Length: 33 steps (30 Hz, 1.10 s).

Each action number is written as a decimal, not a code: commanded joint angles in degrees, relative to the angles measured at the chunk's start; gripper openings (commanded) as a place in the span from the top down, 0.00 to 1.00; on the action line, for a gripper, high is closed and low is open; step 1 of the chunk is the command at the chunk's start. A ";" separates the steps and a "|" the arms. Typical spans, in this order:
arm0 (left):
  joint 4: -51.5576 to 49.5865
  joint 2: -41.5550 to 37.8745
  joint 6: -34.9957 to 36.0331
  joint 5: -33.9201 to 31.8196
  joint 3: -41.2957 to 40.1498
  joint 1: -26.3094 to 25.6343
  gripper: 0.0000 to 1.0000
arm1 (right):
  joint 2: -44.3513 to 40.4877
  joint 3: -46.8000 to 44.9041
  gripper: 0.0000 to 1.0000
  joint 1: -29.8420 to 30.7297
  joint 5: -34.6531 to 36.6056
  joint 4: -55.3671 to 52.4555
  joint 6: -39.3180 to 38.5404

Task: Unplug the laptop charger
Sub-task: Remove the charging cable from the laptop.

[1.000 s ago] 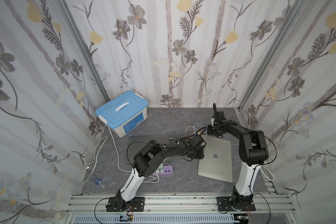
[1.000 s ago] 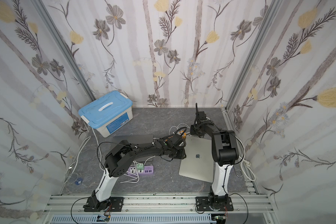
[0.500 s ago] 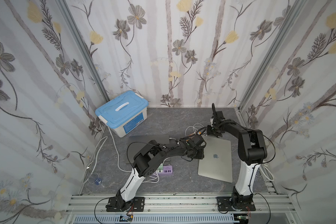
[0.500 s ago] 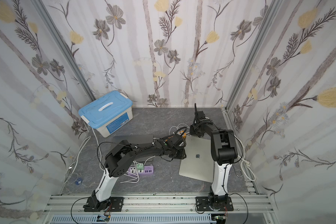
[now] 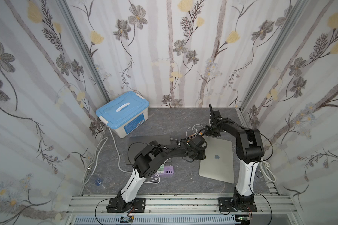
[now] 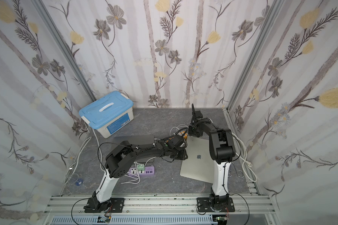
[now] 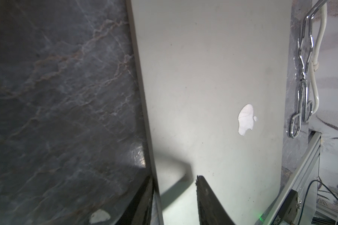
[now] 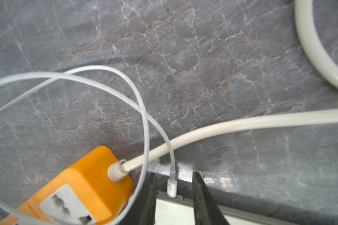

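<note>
A closed silver laptop (image 5: 217, 157) (image 6: 198, 157) lies at the right of the table. The white charger plug (image 8: 171, 188) sits in the port on the laptop's far edge (image 8: 183, 212). Its thin white cable (image 8: 144, 109) loops away over the table. My right gripper (image 8: 174, 174) (image 5: 213, 133) is open, one finger on each side of the plug with small gaps. My left gripper (image 7: 174, 179) (image 5: 196, 154) rests at the laptop's left edge. One of its fingers is on the lid (image 7: 213, 78) and the other is beside the edge. Its jaws stand apart and clamp nothing.
An orange socket block (image 8: 76, 185) with a thick cream cord (image 8: 242, 122) lies right beside the plug. A dark laptop (image 5: 148, 140), a purple power strip (image 5: 167, 171) and a blue-lidded box (image 5: 123, 113) are on the left. A pair of metal tongs (image 7: 302, 78) lies past the laptop's right edge.
The right arm's wrist has edged slightly to the left at the laptop's far edge. The left arm and the laptop have not moved.
</note>
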 commanded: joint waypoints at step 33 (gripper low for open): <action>3.61 -2.78 0.84 3.58 -6.06 1.65 0.59 | 5.29 8.00 0.80 1.78 6.18 -9.54 6.18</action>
